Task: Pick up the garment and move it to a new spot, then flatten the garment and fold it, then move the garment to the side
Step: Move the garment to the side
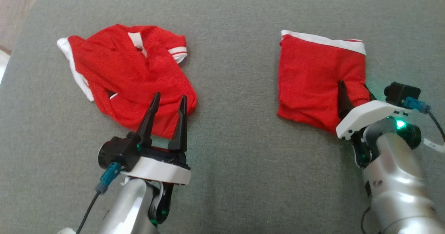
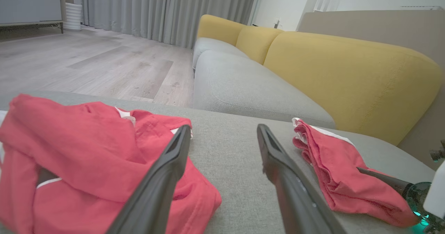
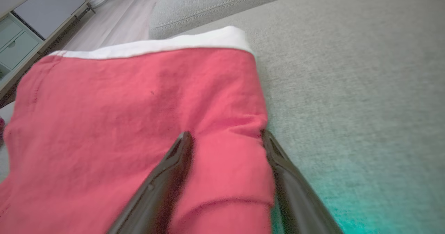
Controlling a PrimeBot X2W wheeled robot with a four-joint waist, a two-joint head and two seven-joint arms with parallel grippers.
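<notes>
The crumpled garment (image 1: 128, 74) looks light, thin and limp, so it will likely sag and bunch when lifted. A pinch at its near hem or a sleeve cuff seems the best hold. It is red with white trim and lies on the left of the grey cushion (image 1: 236, 140). The left end effector (image 1: 170, 97) hovers over its near edge, fingers spread wide. Well to the right lies a folded garment (image 1: 313, 77), and the right end effector (image 3: 225, 134) is spread wide astride its near right corner.

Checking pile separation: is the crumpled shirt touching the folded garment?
Apart. The head view shows a wide strip of bare gray cushion between the crumpled shirt and the folded garment.
</notes>
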